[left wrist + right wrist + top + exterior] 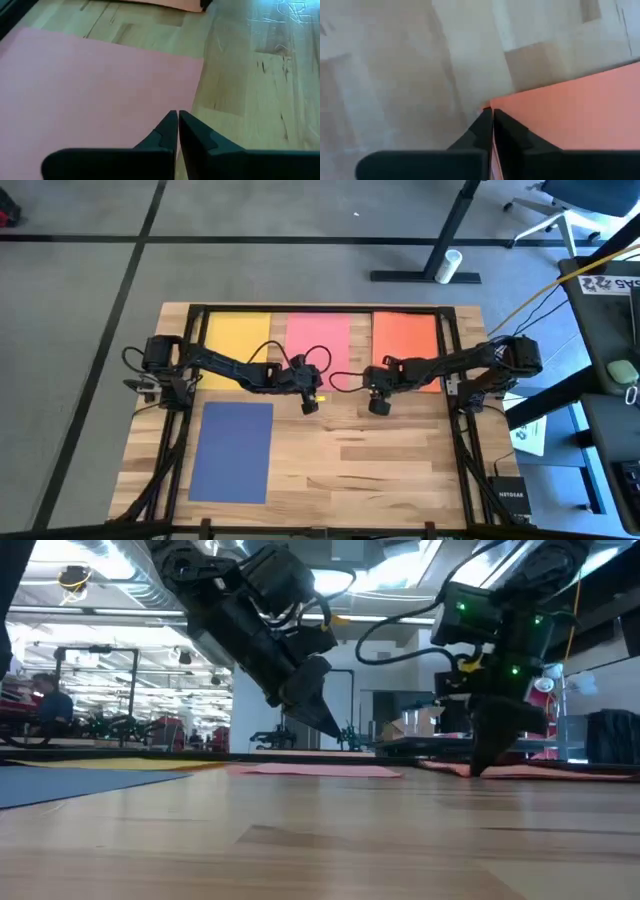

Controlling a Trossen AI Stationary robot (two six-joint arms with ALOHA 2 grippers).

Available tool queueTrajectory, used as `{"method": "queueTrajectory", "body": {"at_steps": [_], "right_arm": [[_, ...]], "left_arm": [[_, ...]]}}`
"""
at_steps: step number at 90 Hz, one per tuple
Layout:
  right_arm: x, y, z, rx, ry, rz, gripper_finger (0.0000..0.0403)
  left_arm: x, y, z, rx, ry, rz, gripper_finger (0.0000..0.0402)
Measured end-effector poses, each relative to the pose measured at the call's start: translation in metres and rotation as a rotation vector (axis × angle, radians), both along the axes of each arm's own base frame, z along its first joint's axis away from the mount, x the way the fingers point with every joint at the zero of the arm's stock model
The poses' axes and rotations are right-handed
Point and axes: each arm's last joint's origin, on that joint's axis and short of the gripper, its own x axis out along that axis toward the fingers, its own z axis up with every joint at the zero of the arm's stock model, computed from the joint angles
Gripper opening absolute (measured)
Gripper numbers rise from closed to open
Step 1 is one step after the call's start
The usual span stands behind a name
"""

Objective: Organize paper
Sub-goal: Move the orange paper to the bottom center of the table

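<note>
Both tools (309,406) (379,406) closed, seemingly empty.

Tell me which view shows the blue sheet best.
The high view: the whole blue sheet lies flat at the table's near left. The low view shows only an edge-on blue strip. Neither wrist view shows it.
</note>
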Motion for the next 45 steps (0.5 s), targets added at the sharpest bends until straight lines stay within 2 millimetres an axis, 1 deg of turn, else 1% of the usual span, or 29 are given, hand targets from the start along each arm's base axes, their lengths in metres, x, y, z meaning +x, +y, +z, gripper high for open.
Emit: {"method": "queueTrajectory", "body": {"at_steps": [9,19,33,45], "right_arm": [[0.005,0.001,0.006,0.039,-0.023,0.013,0.0002],[0.010,0.007,0.013,0.070,-0.036,0.045,0.0001],[0.020,0.022,0.024,0.177,-0.085,0.114,0.0001],[0.027,0.039,0.032,0.272,-0.132,0.163,0.0001]], "left_arm": [[0.000,0.000,0.000,0.000,0.003,-0.001,0.0000],[0.000,-0.001,0.000,0.000,0.005,-0.004,0.0000],[-0.001,-0.003,0.004,0.003,-0.002,-0.011,0.0000],[-0.002,-0.006,0.009,0.018,-0.006,-0.031,0.0000]]}}
